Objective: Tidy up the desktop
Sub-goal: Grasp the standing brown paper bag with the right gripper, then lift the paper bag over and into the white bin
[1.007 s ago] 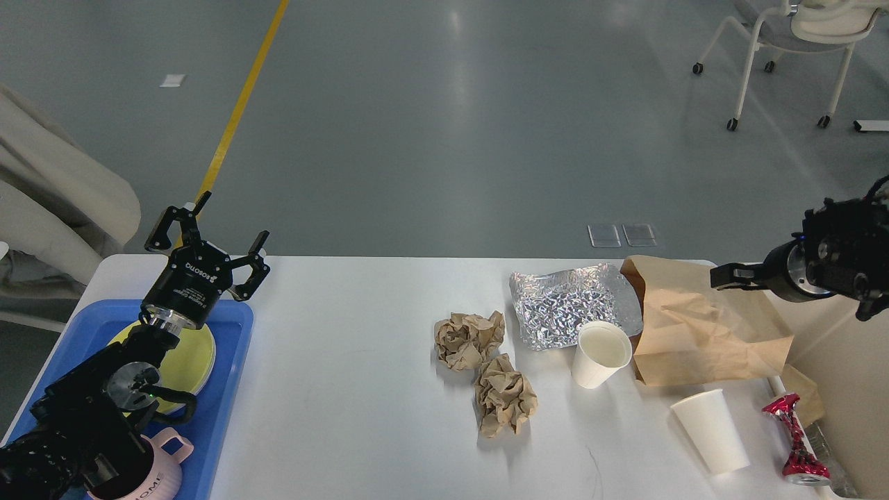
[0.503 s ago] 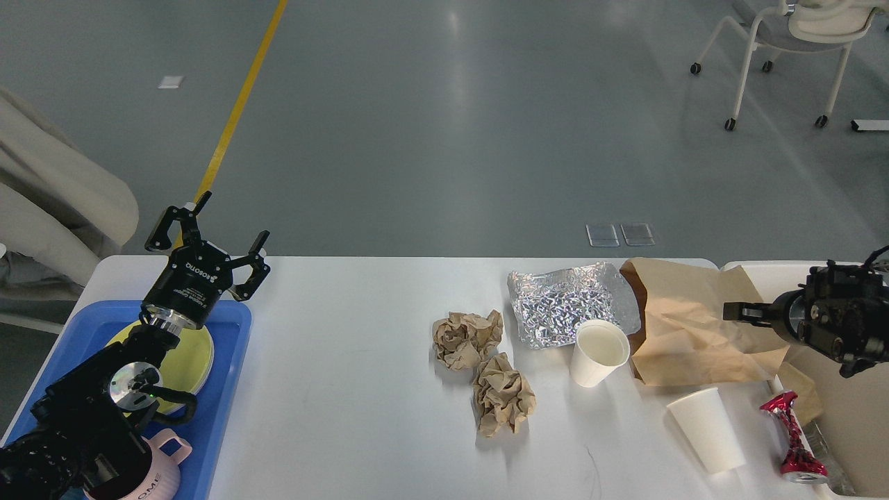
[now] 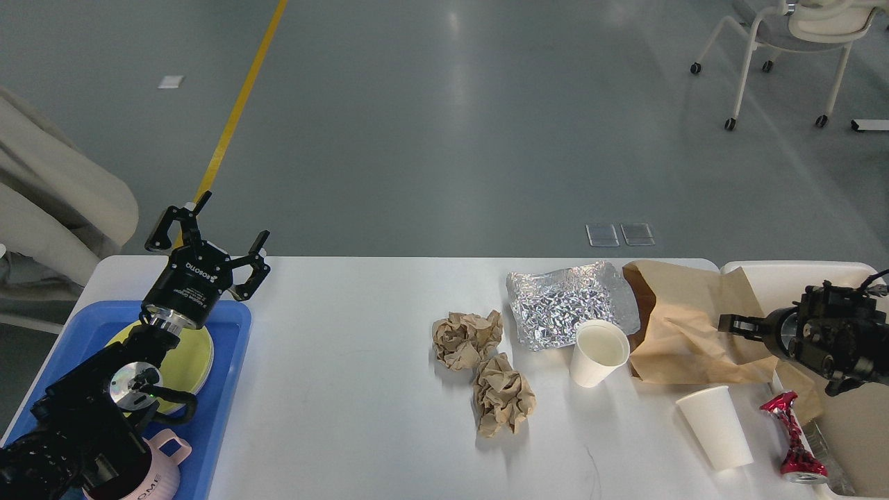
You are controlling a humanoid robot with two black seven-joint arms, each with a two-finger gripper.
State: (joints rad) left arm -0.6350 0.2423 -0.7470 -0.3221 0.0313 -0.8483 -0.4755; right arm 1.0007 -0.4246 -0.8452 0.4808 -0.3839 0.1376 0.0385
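The white desktop (image 3: 347, 389) holds two crumpled brown paper balls (image 3: 467, 339) (image 3: 503, 394), a crinkled foil sheet (image 3: 562, 302), an upright paper cup (image 3: 597, 353), a tilted paper cup (image 3: 715, 427), a brown paper bag (image 3: 684, 326) and a crushed red drink can (image 3: 792, 434). My left gripper (image 3: 226, 226) is open and empty above the blue tray's far corner. My right gripper (image 3: 726, 323) is dark and seen side-on. It hovers at the right side of the paper bag, and I cannot tell whether it touches the bag.
A blue tray (image 3: 229, 389) at the left holds a yellow-green plate (image 3: 194, 357) and a pink mug (image 3: 167, 472). A cream-white bin (image 3: 771, 278) stands off the desktop's right end. A wheeled chair (image 3: 785, 42) stands far back on the grey floor.
My right gripper has come down and slightly nearer, over the paper bag's right side. The bag's right edge has shifted and the tilted cup has moved slightly right. The left arm is still.
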